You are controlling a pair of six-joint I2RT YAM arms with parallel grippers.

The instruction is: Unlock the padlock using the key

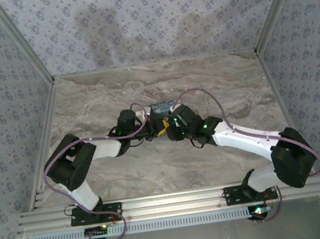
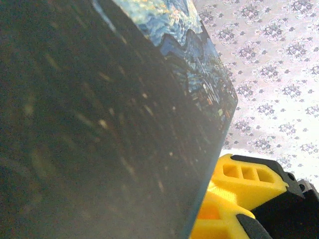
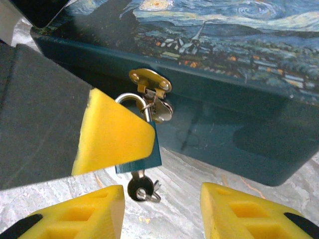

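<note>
Padlock [image 3: 147, 160]: hanging on hasp [image 3: 149, 79] of painted box [image 3: 224, 45], key [image 3: 139, 187] seated beneath. Right jaws: part open, empty, flanking key. Left jaws: nearly shut. Step: key grasp; you close on it, then turn.

The painted box [image 3: 239, 30] is showing a lid of swirling deep blue flecked with yellow and orange, while its sides are reading as plain dark teal. A brass-yellow hasp [image 3: 149, 79] is shining on it. The padlock [image 3: 144, 162] is showing a teal-blue body and a silvery shackle [image 3: 128, 98], and the key [image 3: 139, 189] is glinting silver-grey. The right gripper [image 3: 162, 194] is showing bright yellow fingers [image 3: 239, 211] with black ends, and the left gripper [image 1: 158, 125] is showing a finger [image 3: 112, 132] of the same yellow, backed by black. The table [image 1: 115, 96] is showing grey-beige marble veining. The walls [image 1: 153, 20] are wearing pale grey-lilac paper with a small repeating flower motif. The arms [image 1: 239, 135] are showing white and black, with mauve cables [image 1: 203, 92].
</note>
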